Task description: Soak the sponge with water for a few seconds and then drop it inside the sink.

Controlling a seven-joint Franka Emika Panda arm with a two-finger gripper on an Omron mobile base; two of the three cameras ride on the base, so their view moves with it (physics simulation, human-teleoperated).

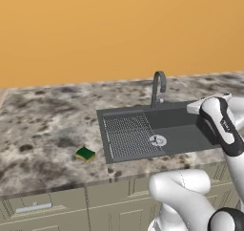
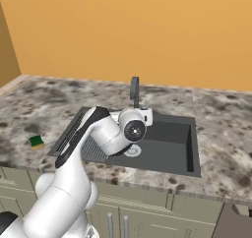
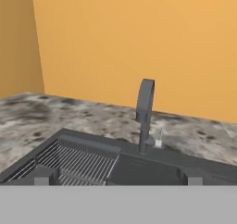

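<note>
Sponge [image 1: 85, 154] lies flat on marble tabletop [image 1: 43, 125], just left of sink [image 1: 183, 135], not touching it. Sink: ribbed drainboard [image 1: 129, 135] at left, basin w/ round drain [image 1: 157, 140] at right, nothing else in basin. Faucet [image 1: 158, 87] at far rim. Gripper [image 3: 115, 176] w/ jaws wide open, holding nothing, above the sink's near edge.

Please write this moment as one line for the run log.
phase: start, nothing grasped | gripper: open, above sink, facing faucet | sponge: on counter, left of sink | water: none visible
</note>
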